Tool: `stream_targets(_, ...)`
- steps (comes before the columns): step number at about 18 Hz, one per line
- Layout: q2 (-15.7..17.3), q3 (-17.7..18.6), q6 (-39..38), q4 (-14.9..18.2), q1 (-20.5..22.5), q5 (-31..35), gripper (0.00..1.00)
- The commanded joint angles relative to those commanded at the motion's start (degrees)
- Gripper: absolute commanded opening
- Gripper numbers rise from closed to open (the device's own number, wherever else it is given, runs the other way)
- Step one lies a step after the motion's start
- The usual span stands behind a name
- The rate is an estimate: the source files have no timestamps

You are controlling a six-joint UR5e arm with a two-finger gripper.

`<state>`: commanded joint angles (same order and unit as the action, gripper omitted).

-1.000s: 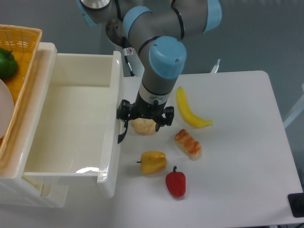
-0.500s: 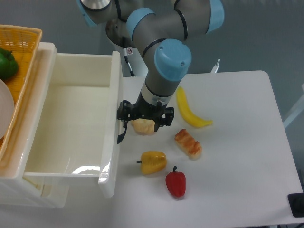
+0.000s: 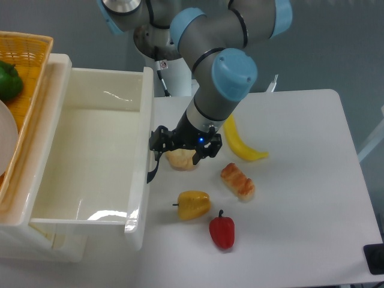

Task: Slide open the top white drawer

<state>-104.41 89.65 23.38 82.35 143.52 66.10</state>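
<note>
White table (image 3: pixel 300 198) spreads under me. On my gripper's (image 3: pixel 157 157) left, touching it, sits the top white drawer (image 3: pixel 90 162), pulled far out. Its black handle (image 3: pixel 153 171) is right at my jaws, but I cannot tell if they are pinching it. Beneath my gripper sits a pale bun (image 3: pixel 182 159).

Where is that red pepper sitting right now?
The red pepper lies on the white table near its front edge, just below and right of the yellow pepper, right of the open drawer.
</note>
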Motion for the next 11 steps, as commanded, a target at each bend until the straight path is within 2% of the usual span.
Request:
stream_targets(6,0.44,0.00,0.79,-1.13,0.79,0.43,1.00)
stream_targets(9,0.09,-0.62,3.42,-3.59,0.97,5.78,1.00)
stream_targets(11,0.00,-0.79,7.10,-3.95,1.14,7.82,1.00)
